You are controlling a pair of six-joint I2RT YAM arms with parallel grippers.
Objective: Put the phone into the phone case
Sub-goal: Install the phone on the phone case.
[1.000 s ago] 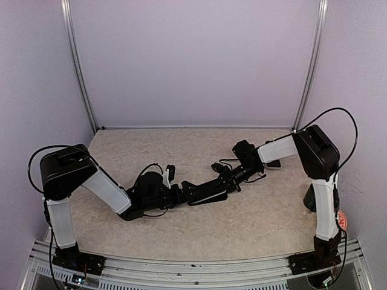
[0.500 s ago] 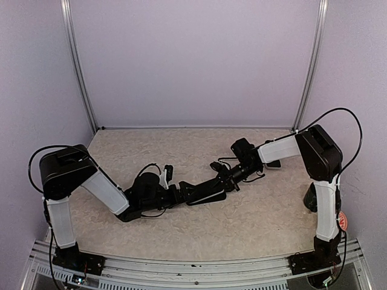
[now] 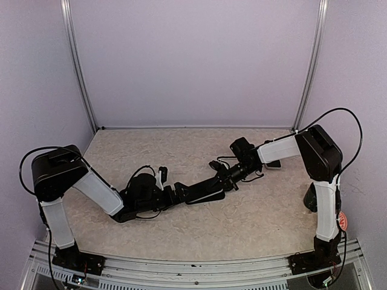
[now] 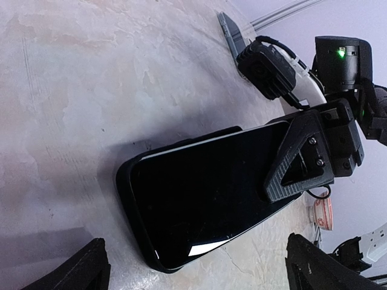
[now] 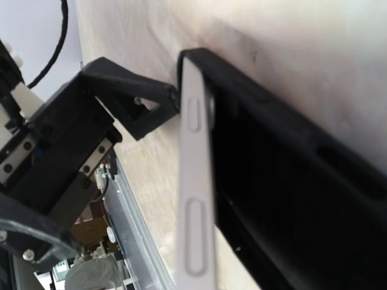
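A robotics lab test cell: plain pale lilac walls (image 3: 193,60) framed by bare aluminium corner posts (image 3: 78,66) enclose a beige marbled table (image 3: 254,223), with two black-and-white robot arms (image 3: 103,190) bolted to a slotted aluminium rail (image 3: 193,272) along its near edge.

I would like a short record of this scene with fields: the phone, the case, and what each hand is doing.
phone: black, screen up, held at a tilt by the right hand
phone case: shows as a dark rim round the phone's near end; cannot tell if it is fully seated
left hand: wide open, one finger on each side of the phone's near end, not touching it
right hand: shut on the phone's far end
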